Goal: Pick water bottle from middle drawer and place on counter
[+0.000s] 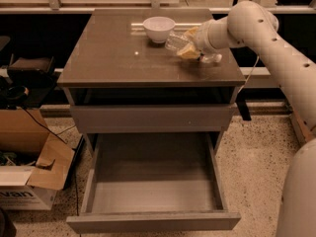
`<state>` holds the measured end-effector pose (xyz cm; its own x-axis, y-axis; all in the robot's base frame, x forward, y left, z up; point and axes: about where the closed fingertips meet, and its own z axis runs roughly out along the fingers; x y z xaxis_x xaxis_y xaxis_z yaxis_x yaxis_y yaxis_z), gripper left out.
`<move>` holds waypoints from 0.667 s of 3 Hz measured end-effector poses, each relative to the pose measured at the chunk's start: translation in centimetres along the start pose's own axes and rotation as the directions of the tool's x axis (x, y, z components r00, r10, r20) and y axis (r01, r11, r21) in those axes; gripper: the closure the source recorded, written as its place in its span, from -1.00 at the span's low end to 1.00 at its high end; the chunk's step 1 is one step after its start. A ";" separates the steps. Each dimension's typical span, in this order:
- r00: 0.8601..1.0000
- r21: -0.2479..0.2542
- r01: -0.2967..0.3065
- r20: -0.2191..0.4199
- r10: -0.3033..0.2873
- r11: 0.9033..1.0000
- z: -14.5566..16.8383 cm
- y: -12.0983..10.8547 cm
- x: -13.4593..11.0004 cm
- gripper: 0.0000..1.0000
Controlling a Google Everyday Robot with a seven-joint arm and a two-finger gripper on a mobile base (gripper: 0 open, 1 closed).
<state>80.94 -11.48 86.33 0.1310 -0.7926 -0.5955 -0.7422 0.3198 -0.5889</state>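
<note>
The cabinet (148, 118) fills the middle of the view, a cardboard box (29, 181) on the floor to its left. Its drawer (153, 220) is pulled fully out toward the camera, and the tray is bare, with no bottle in it. Above, the glossy worktop (113, 58) carries two things, only one of them on its right part. The white arm (276, 48) comes in from the right edge and reaches left over the worktop's right side. The bowl (159, 27) stands upright near the back edge.

The bottle (175, 41) is out of the drawer and up at the worktop, just right of the bowl and close to it; whether the two touch I cannot tell. It lies tilted toward level, not upright. Its clear end juts out left of the pincer (189, 51), toward the bowl, so its long axis runs roughly on from the arm. The pincer sits low over the worktop's right rear part, its yellowish fingers opening around the bottle. Whether the bottle already rests on the surface is not clear.

The placing looks nearly done. On release, the bottle would lie on its side and might roll toward the bowl, so it should be set down level.
</note>
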 end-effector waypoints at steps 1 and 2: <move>1.000 0.000 0.000 0.001 0.000 1.000 0.1 0.0 0.0 0.06; 1.000 -0.007 0.000 0.003 0.000 1.000 0.5 0.3 -0.1 -0.59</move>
<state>81.05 -11.00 85.92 0.1325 -0.7910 -0.5973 -0.7471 0.3163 -0.5847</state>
